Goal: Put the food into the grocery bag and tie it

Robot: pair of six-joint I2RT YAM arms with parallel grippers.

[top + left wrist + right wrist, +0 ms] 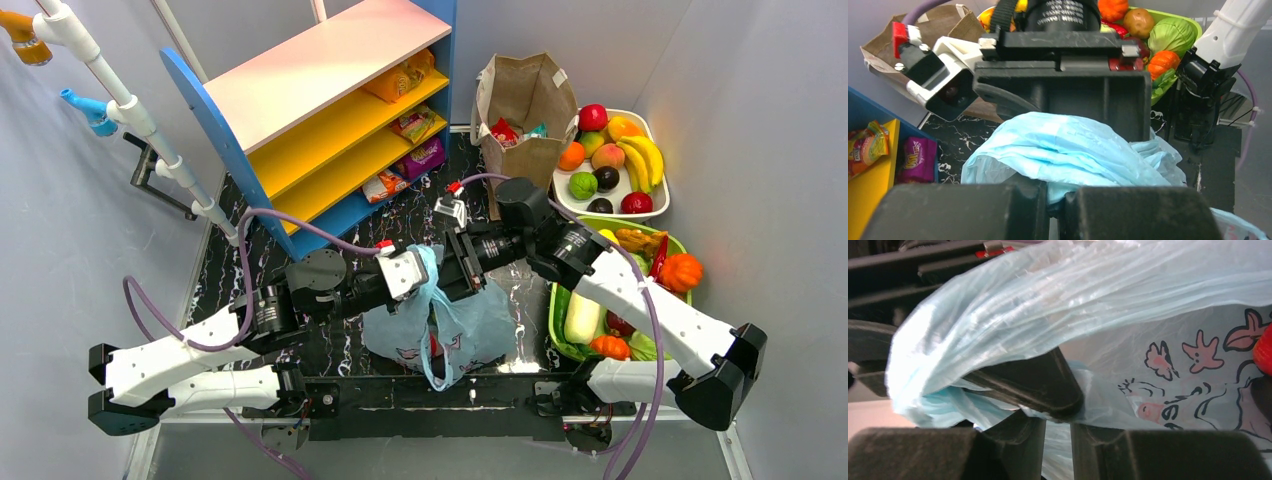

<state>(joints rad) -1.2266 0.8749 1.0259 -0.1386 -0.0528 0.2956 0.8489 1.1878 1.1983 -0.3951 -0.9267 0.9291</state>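
Observation:
The light-blue grocery bag (470,322) lies crumpled on the black table between the arm bases, its printed side up (1188,360). A red packet (436,346) shows through it. My left gripper (424,267) is shut on a bunched handle of the bag (1068,150), with plastic pinched between its jaws (1055,195). My right gripper (456,268) faces it closely and is slightly open, with bag plastic between its jaws too (1058,430). More red (503,132) and teal (536,130) packets sit in the brown paper bag.
A blue shelf unit (330,110) with snack packs stands at the back left. The brown paper bag (525,100) stands behind the right arm. A white fruit tray (650,130) and a green vegetable basket (556,320) lie to the right.

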